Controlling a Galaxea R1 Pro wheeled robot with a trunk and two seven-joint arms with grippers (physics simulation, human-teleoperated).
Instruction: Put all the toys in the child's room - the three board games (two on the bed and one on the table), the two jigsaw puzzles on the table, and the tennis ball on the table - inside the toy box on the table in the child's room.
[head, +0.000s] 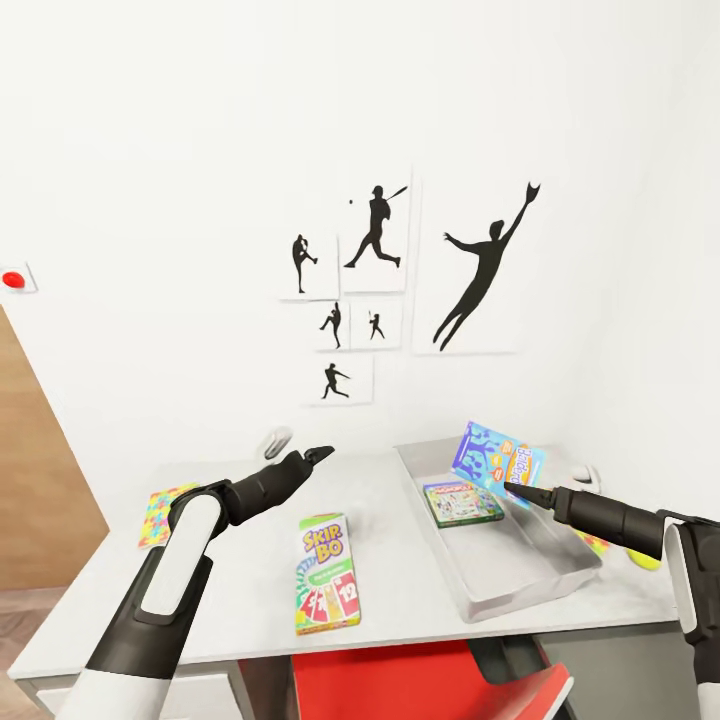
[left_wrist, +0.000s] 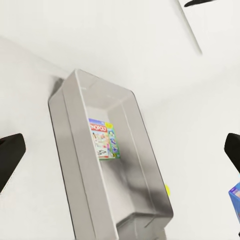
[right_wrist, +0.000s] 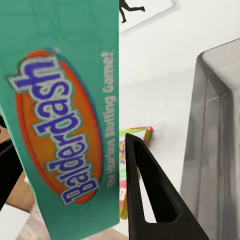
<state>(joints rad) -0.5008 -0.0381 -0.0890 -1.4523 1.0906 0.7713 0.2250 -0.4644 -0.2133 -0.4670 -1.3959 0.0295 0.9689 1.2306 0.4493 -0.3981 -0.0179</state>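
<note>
My right gripper (head: 515, 490) is shut on a light blue board game (head: 497, 462), held tilted above the grey toy box (head: 530, 585) at the table's right. The right wrist view shows its Balderdash print (right_wrist: 60, 125) beside one finger (right_wrist: 150, 200). A green board game (head: 462, 503) lies flat inside the toy box (left_wrist: 75, 150). A third board game (head: 325, 572), Skip-Bo, lies on the table (head: 400, 620) in front of my open, empty left gripper (head: 318, 455). One jigsaw puzzle (head: 165, 512) lies at the far left. Another jigsaw puzzle (head: 595, 542) and the tennis ball (head: 648, 560) peek out under my right arm.
A red chair (head: 420, 680) is tucked under the table's near edge. Two small white objects (head: 275, 440) (head: 585, 475) sit by the back wall, which carries black sports silhouettes (head: 375, 230). A wooden panel (head: 40, 460) stands at the left.
</note>
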